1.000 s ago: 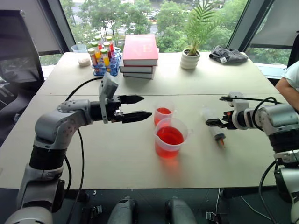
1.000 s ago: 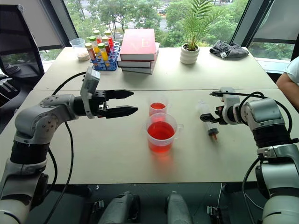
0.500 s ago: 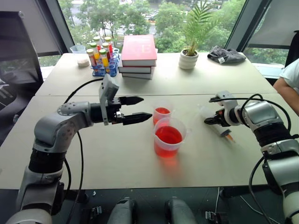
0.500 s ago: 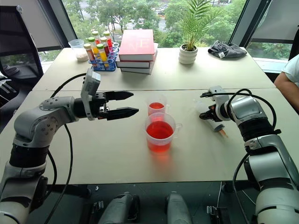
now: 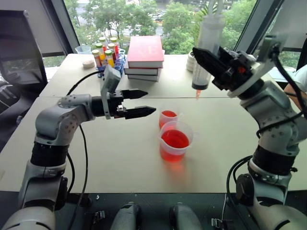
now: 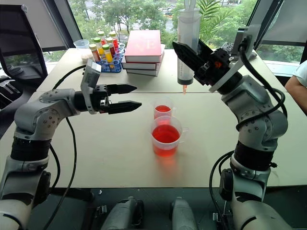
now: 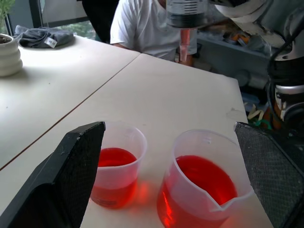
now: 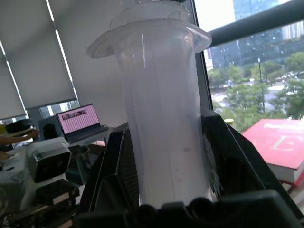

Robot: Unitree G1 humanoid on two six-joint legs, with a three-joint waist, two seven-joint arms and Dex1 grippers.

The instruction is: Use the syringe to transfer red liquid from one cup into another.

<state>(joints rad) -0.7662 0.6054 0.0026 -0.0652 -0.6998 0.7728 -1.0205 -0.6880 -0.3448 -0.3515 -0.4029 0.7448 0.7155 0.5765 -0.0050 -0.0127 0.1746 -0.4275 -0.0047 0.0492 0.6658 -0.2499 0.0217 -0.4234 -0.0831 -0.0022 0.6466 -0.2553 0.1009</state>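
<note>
Gripping the syringe (image 6: 187, 45) upright high above the measuring cup (image 6: 166, 136), the right pincer (image 6: 194, 57) risks missing it descending, while the left pincer (image 6: 125, 97) hangs released.

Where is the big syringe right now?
The syringe is up in the air in the right claw, tip pointing down, on the robot's right and above the two cups of red liquid, in front of the potted plant.
</note>
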